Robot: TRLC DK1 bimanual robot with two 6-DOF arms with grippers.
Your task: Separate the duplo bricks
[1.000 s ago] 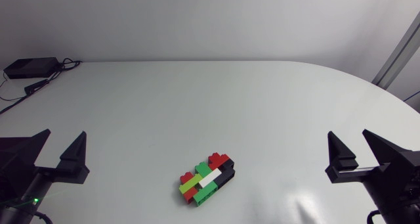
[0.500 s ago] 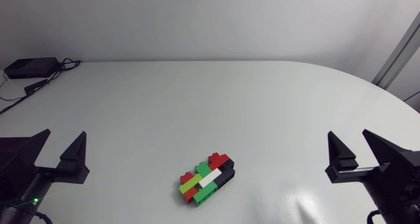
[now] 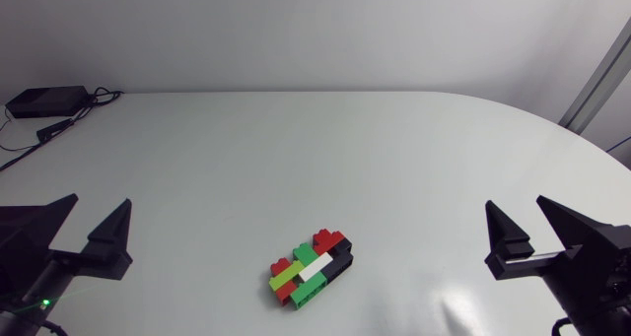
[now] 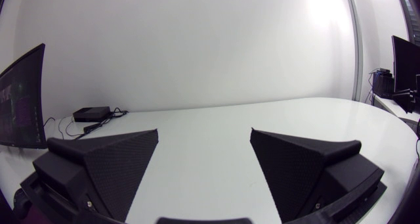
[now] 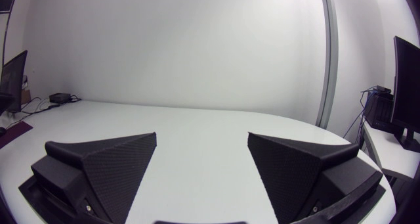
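Near the front edge of the table (image 3: 315,159), the duplo cluster (image 3: 311,268) lies joined — nothing separated yet. Our left gripper (image 3: 97,202) and right gripper (image 3: 516,204) hover well apart on either side, fingers spread, empty. Next, we judge: close in, pinch opposite ends.

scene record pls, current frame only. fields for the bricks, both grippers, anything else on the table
bricks: one joined clump of red, green, lime, white and black pieces, none separated yet
position: on the table, near its front edge, between the two arms
left gripper: open, empty, well clear of the clump
right gripper: open, empty, well clear of the clump
wrist views: neither shows the bricks
other: black box with cables at the far left corner
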